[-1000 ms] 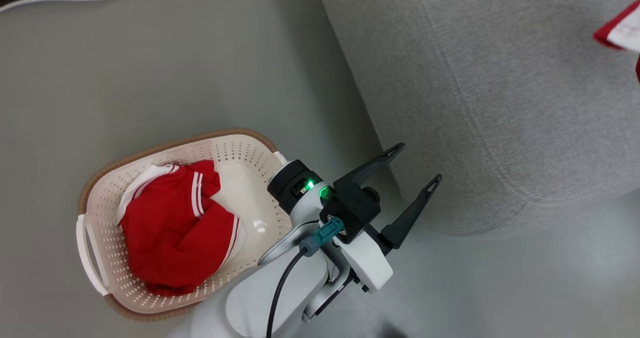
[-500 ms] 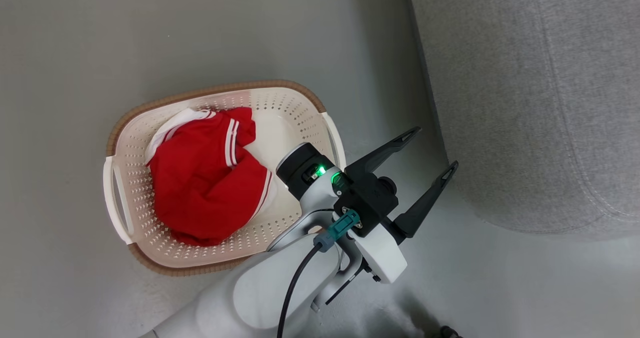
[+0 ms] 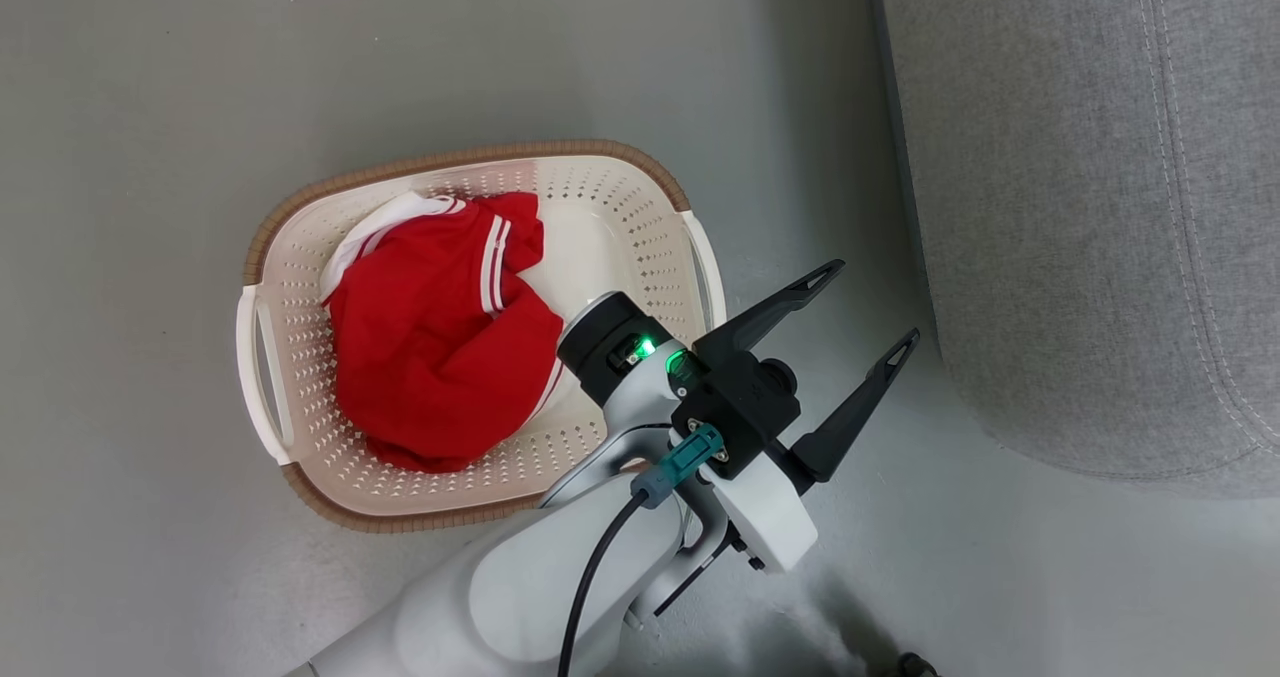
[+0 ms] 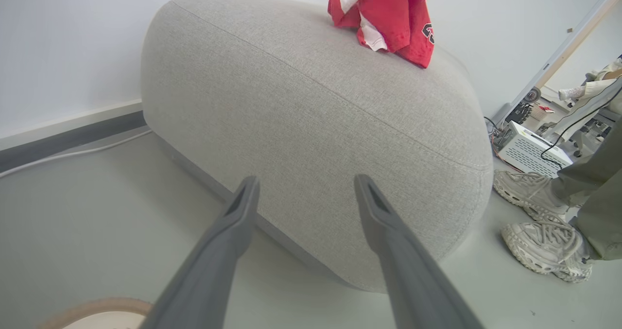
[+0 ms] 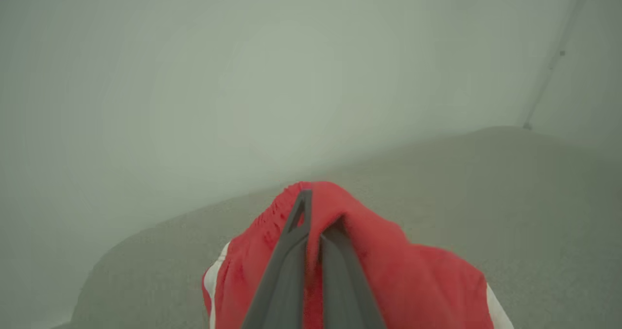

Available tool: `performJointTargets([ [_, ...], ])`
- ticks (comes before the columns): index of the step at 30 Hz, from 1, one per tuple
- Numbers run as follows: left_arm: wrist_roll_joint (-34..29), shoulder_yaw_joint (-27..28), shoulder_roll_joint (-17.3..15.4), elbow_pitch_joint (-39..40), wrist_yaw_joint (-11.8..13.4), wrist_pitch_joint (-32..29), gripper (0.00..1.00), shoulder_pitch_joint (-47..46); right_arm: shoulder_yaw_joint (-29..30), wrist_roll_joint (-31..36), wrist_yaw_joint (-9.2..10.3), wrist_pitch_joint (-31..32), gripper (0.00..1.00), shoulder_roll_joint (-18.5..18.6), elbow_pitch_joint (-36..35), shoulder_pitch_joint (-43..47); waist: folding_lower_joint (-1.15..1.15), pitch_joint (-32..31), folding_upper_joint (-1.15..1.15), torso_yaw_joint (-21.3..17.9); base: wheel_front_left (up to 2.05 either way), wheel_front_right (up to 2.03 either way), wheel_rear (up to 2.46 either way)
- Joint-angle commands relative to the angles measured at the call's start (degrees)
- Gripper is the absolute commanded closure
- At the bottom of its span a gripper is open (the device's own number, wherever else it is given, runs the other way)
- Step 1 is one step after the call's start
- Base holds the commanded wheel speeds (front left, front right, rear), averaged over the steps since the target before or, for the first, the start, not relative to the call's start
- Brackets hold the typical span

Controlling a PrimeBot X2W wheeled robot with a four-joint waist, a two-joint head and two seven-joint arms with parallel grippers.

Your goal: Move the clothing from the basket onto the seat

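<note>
The right gripper (image 5: 318,212) is clamped on a red garment (image 5: 369,261) over the grey seat (image 3: 1080,207). If it lets go too near the rounded edge, the cloth could slide to the floor. Another red jersey (image 3: 440,337) lies bunched in the laundry basket (image 3: 450,162), on the floor left of the seat. The left gripper (image 3: 873,302) has its 2 fingers spread and empty. It hangs between basket and seat, pointing at the seat's side.

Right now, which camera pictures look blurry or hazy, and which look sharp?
Right wrist view: hazy, greenish and soft, even on the red garment in the shut right pincer. Left wrist view: sharp, but the wide lens bulges the seat. Head view: crisp, evenly lit, soft shadow under the arm.
</note>
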State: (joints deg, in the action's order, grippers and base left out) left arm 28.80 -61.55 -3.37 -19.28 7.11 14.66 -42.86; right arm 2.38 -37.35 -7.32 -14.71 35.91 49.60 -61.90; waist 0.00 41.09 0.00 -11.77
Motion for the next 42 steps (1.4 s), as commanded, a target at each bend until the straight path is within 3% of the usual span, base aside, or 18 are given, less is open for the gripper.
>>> performJointTargets([
  [1, 0.41, 0.97, 0.49, 1.14, 0.22, 0.34, 0.0, -0.4, -3.54, -3.11, -0.17, -0.29, 1.0, 1.43, -0.28, 3.37, 0.0, -0.14, 0.0, -0.09, 0.0, 0.0, 0.0],
  [6, 0.9, 1.06, 0.49, 0.93, 0.11, 0.34, 0.0, -0.47, -10.72, -11.14, -0.17, -0.29, 1.0, 1.92, 0.6, 7.2, 0.0, -0.55, 0.0, -0.12, 0.0, 0.0, 0.0],
  [9, 1.08, 1.01, 0.49, 0.94, -0.07, 0.34, 0.0, -0.35, -12.0, -13.25, -0.17, -0.29, 1.0, 2.15, 0.72, 8.74, 0.0, -0.92, 0.0, 0.02, 0.0, 0.0, 0.0],
  [10, 1.15, 1.03, 0.49, 0.96, -0.14, 0.34, 0.0, -0.27, -12.61, -14.16, -0.17, -0.29, 0.79, 2.13, 0.47, 9.51, 0.0, -1.18, 0.0, 0.14, 0.0, 0.0, 0.0],
  [11, 1.12, 1.14, 0.49, 1.02, -0.11, 0.34, 0.0, -0.18, -12.96, -14.98, -0.17, -0.29, 0.31, 2.18, -0.04, 10.24, 0.0, -1.43, 0.0, 0.23, 0.0, 0.0, 0.0],
  [12, 1.11, 1.27, 0.49, 1.1, -0.1, 0.34, 0.0, -0.03, -13.39, -15.46, -0.17, -0.29, 0.0, 2.26, -0.65, 11.16, 0.0, -1.78, 0.0, 0.35, 0.0, 0.0, 0.0],
  [28, -0.05, 7.28, 0.49, 3.3, 0.68, 0.34, 0.0, 6.21, -16.58, -17.43, -0.17, -0.29, 0.0, -0.74, -12.06, 25.57, 0.0, -11.13, 0.0, 2.21, 0.0, 0.0, 0.0],
  [35, -1.89, 12.48, 0.49, 3.38, 1.18, 0.34, 0.0, 11.46, -17.23, -12.3, -0.17, -0.29, 0.0, -2.74, -18.35, 29.61, 0.0, -16.31, 0.0, 3.84, 0.0, 0.0, 0.0],
  [42, -4.45, 21.21, 0.49, 4.07, 0.83, 0.34, 0.0, 18.7, -17.38, -4.5, -0.17, -0.29, 0.0, -5.6, -25.5, 34.08, 0.0, -23.27, 0.0, 6.62, 0.0, 0.0, 0.0],
])
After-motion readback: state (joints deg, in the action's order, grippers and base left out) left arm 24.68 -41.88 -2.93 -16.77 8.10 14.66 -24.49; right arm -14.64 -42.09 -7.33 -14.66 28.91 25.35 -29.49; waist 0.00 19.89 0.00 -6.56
